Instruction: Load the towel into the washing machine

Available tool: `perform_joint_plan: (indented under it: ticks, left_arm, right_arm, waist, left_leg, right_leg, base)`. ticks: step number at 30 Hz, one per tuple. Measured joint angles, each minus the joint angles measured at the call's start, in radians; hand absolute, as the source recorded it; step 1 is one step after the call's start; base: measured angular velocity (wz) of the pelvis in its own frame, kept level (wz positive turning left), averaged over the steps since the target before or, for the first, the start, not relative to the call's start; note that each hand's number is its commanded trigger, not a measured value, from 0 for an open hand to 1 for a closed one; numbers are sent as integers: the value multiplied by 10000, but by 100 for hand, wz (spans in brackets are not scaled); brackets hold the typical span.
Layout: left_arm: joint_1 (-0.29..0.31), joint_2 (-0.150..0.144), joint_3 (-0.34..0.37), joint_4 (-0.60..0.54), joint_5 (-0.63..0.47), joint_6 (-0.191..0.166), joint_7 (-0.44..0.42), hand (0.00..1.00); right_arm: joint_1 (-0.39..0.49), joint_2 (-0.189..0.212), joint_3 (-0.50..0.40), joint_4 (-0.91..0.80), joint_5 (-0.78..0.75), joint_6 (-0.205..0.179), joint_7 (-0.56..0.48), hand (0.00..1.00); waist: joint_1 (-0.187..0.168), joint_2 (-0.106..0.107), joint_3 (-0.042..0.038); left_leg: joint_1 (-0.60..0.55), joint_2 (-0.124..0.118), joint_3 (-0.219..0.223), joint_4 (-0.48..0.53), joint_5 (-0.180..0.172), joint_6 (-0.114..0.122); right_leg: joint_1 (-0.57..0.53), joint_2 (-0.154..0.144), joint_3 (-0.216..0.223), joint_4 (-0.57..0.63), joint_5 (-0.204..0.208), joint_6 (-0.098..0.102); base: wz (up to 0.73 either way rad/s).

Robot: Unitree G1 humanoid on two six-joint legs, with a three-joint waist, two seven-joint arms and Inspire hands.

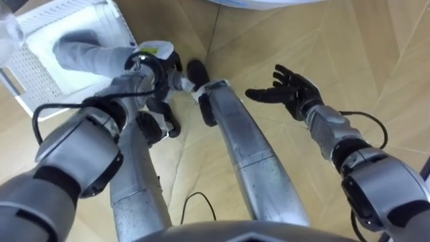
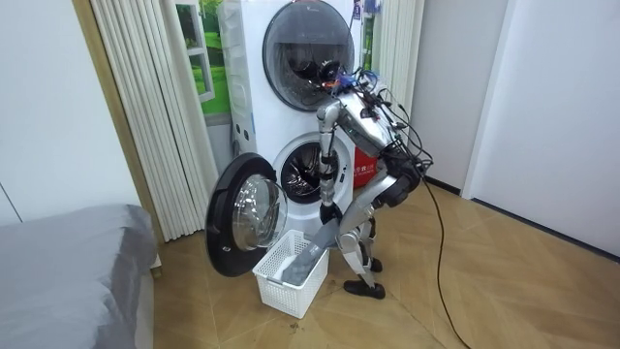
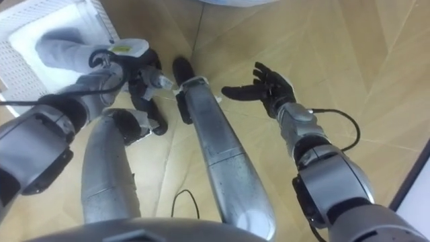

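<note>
My left hand is closing round one end of the long grey towel, whose other end lies in the white perforated plastic laundry basket. My right hand hangs spread and empty above the floor. I stand bent over beside the white front-loading washing machine.

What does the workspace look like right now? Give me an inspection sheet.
Surface: wood floor.
Job's things: grey towel stretched from the white basket up to the left hand; washer with its door open.
Clutter: nothing seen.
Hands: left hand closing on towel beside basket; right hand open over floor.
Cables: nothing seen beyond the robot's own.
Surroundings: upper machine on washer, bed, curtain.
</note>
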Motion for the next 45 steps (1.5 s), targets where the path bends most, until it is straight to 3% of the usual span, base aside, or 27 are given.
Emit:
perform_joint_plan:
  ticks: [7,17,20,25,29,32,36,39,42,44,45]
  left_arm:
    - [21,62,-511,61,8,267,-986,100]
    - [330,-1,-449,-30,3,204,-1139,100]
    - [584,-47,-383,-151,7,15,-874,100]
    - [1027,-403,753,-318,49,-620,214,100]
    - [1040,-430,1281,-369,-32,-878,1088,100]
    - [1131,-409,1722,-586,-538,-1291,1692,100]
    - [1503,-412,1997,-1433,-2287,-1639,2406,100]
    - [1731,-468,2298,-2175,-3979,-1884,2451,100]
    - [2301,-539,2666,-3130,-5898,-2083,2298,100]
    - [2513,-691,2655,-3187,-7194,-2135,2047,100]
    - [2758,-764,2635,-3211,-8008,-2135,1791,100]
  right_arm:
    - [-50,-9,-1,6,-2,4,84,0]
    - [50,-17,2,89,-307,101,-77,0]
    - [218,-7,7,118,-234,104,-179,0]
    - [591,-26,-2,46,-201,89,-362,0]
    - [749,57,11,-49,-162,77,-367,0]
    - [912,51,-6,-43,-31,-57,-548,0]
    - [1107,45,-5,-52,-7,-126,-709,0]
    - [1126,22,-27,-366,26,-145,-926,0]
    - [1082,81,-114,-935,-335,-333,-942,0]
    - [1124,129,-46,-1349,-321,-395,-958,0]
    - [1297,183,16,-1597,-325,-392,-908,0]
  waist:
    - [-33,0,0]
    - [-58,-59,22]
    - [-11,-64,17]
    - [474,-90,4]
    - [510,-88,4]
    - [686,-83,1]
    - [1090,-21,-31]
    - [1519,-34,-50]
    - [1681,-9,-81]
    - [1870,-43,-128]
    - [1950,-72,-192]
  left_leg:
    - [89,-19,189,-192,7,7]
    - [700,-164,273,-360,37,48]
    - [1258,-173,269,-587,36,50]
    - [2469,-189,467,-1102,44,43]
    - [3166,-192,482,-1383,106,29]
    - [3919,-191,548,-1722,161,25]
    - [4630,-241,524,-2109,229,3]
    - [4874,-349,635,-2320,327,31]
    - [4990,-379,755,-2374,378,61]
    - [5157,-389,757,-2396,388,71]
    - [5323,-389,759,-2414,390,70]
  right_leg:
    - [1,-93,-3,-67,-101,-4]
    - [529,-206,88,-56,-187,56]
    - [1111,-211,72,-290,-175,75]
    - [2235,-318,-6,-672,-202,62]
    - [2998,-444,-251,-953,-225,31]
    - [3781,-540,-413,-1269,-224,31]
    - [4546,-728,-802,-1683,-214,6]
    - [4712,-902,-905,-1730,-216,8]
    - [4791,-1024,-1032,-1738,-218,4]
    - [4969,-1024,-1047,-1810,-215,5]
    - [5133,-1024,-1053,-1853,-216,6]
  base:
    - [1]
    - [2]
    - [0]
    - [-2]
    - [10]
    - [7]
    - [3]
    - [0]
    - [-2]
    - [0]
    - [0]
